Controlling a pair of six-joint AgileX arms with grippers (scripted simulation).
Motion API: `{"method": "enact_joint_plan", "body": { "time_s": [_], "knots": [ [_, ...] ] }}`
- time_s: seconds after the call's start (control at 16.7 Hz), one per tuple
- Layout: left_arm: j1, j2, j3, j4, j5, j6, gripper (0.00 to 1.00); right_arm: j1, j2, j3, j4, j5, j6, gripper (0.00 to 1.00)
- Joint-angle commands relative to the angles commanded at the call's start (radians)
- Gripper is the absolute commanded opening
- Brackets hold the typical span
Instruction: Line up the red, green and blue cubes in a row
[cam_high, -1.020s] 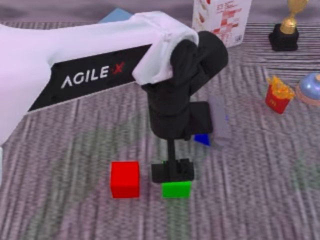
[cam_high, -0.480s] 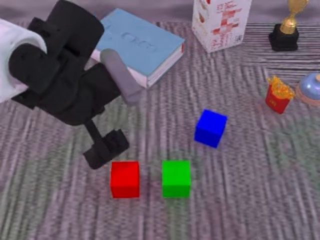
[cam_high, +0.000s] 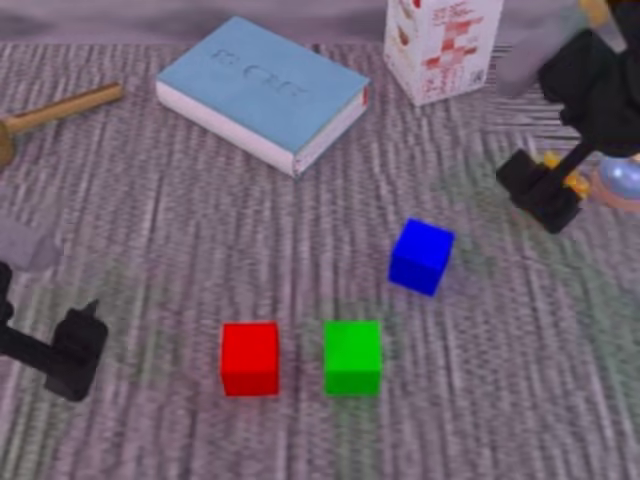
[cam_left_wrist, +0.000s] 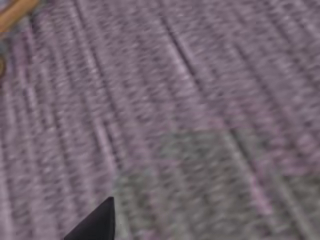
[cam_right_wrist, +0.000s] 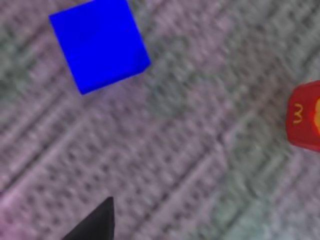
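Three cubes lie before you in the top view: red cube and green cube side by side, blue cube apart toward the right; left end effector low left, right end effector upper right, finger states undeterminable. Your left wrist view shows bare tabletop. Your right wrist view shows the blue cube and a red fries carton, well apart.

A: The top view looks straight down from above the table, taking in both arms at the left and right edges.

B: And the wrist views?

A: Both sit close over the cloth. The left one faces bare table. The right one faces the blue cube, which the top view shares, plus the fries carton.
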Motion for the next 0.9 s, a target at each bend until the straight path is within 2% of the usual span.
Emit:
{"method": "enact_joint_plan", "body": {
  "time_s": [0.24, 0.48, 0.66, 0.9],
  "knots": [
    [0.127, -0.364, -0.263, 0.196, 0.002, -0.129, 1.00, 0.082, 0.351, 0.309, -0.199, 0.000, -0.093, 1.00],
    [0.211, -0.607, -0.418, 0.357, 0.005, -0.225, 1.00, 0.138, 0.592, 0.547, -0.329, 0.003, -0.159, 1.00],
    [0.241, -0.691, -0.467, 0.426, 0.006, -0.263, 1.00, 0.159, 0.674, 0.632, -0.373, 0.006, -0.184, 1.00],
    [0.244, -0.699, -0.472, 0.433, 0.006, -0.267, 1.00, 0.162, 0.682, 0.640, -0.378, 0.006, -0.186, 1.00]
  ]
}}
